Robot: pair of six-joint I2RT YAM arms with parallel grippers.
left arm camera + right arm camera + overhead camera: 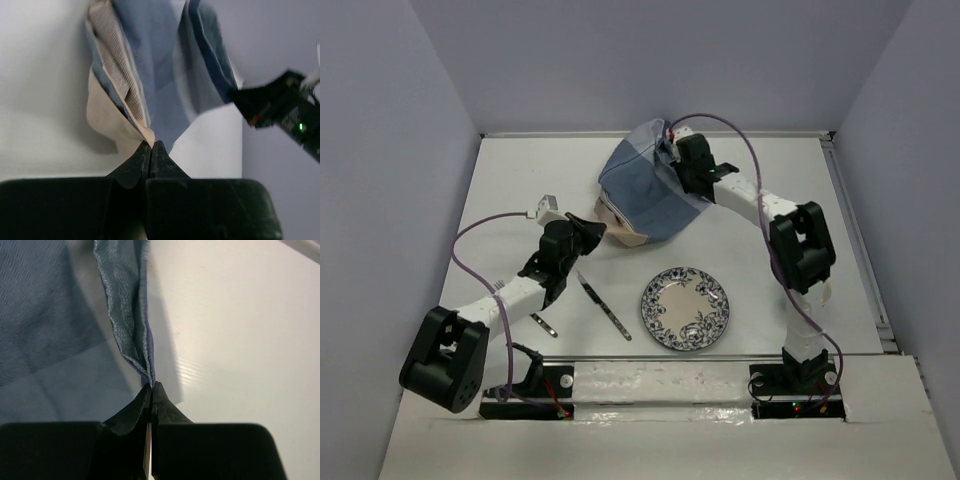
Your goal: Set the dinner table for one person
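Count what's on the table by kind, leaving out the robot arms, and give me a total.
Placemat: 1
Plate: 1
Utensils: 2, one partly hidden
Total: 4

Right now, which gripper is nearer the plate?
Left. The left gripper, shut on the placemat, is just beyond the plate to its left; the right gripper, also shut on the placemat, is a little farther back.
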